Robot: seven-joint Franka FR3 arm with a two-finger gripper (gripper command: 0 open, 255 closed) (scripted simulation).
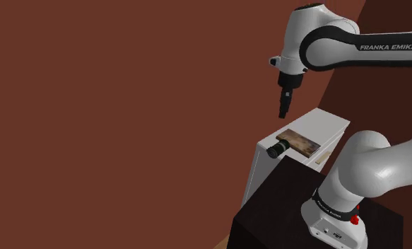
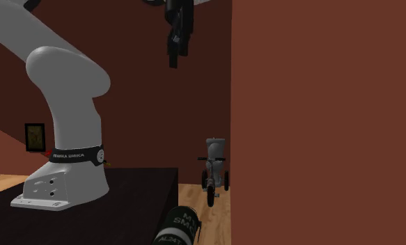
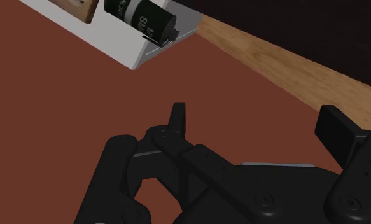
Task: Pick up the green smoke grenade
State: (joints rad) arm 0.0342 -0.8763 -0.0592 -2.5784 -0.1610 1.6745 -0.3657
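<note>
Early in the task, by the look of it: no grasp made, no contact with the grenade (image 1: pixel 277 149) either. Left to do, judging from here: coming down to it, closing on it, lifting it off the cabinet (image 1: pixel 324 126).

High above the cabinet's top, the gripper (image 1: pixel 285 107), pointing down and well apart from the grenade; not plumb over it, as far as the wrist view tells. Fingers (image 3: pixel 177 118) spread wide, nothing between them, nothing held.

On the cabinet's top, lying on its side near one corner and just beside a brown board (image 1: pixel 300 141): the grenade. A short cylinder, very dark green, close to black in these renders. A white band round the body, with white lettering on the dark parts either side of it. A dark, round end turned toward the cabinet's corner.
</note>
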